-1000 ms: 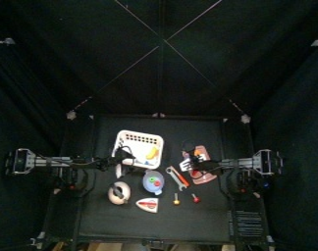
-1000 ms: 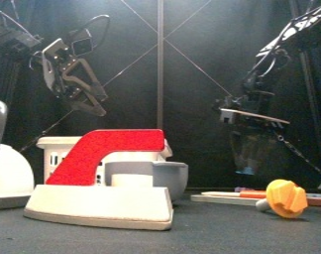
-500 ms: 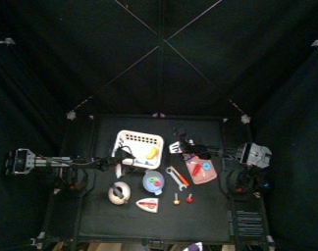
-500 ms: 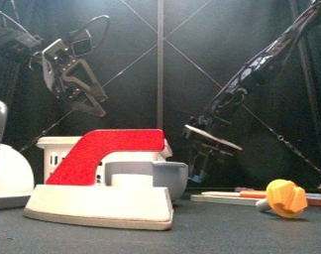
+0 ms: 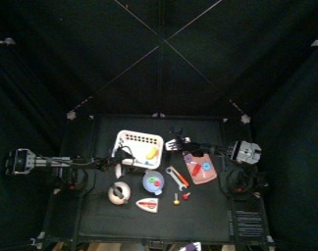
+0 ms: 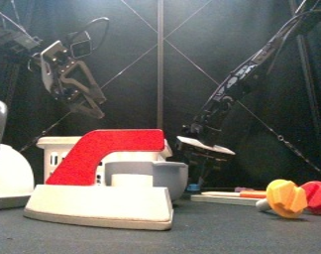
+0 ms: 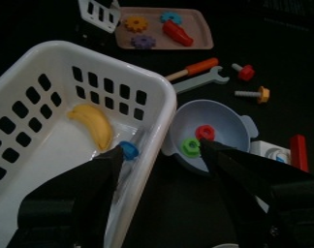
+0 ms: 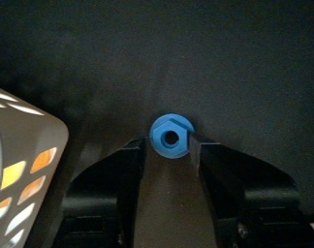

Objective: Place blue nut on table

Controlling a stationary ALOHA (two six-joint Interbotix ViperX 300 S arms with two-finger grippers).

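Observation:
The blue nut (image 8: 169,135) sits between the two jaws of my right gripper (image 8: 169,142), which is shut on it over bare black table. In the top view this gripper (image 5: 177,137) is at the back right corner of the white basket (image 5: 139,147). In the front view it (image 6: 204,148) hangs low behind the grey bowl (image 6: 146,177). My left gripper (image 7: 172,167) is open and empty above the basket (image 7: 49,92) and the bowl (image 7: 231,124). It also shows high at the left in the front view (image 6: 70,87).
The basket holds a banana (image 7: 94,126), with a small blue piece (image 7: 127,149) at its wall. The bowl holds a green nut (image 7: 191,147) and a red piece. A pink tray (image 5: 200,168), a grey wrench (image 7: 192,70), a white tape roll (image 5: 119,193) and a red-and-white block (image 6: 104,179) lie around.
My right arm has swung from over the pink tray toward the back and left, ending by the basket's corner and lower. The left arm has stayed still.

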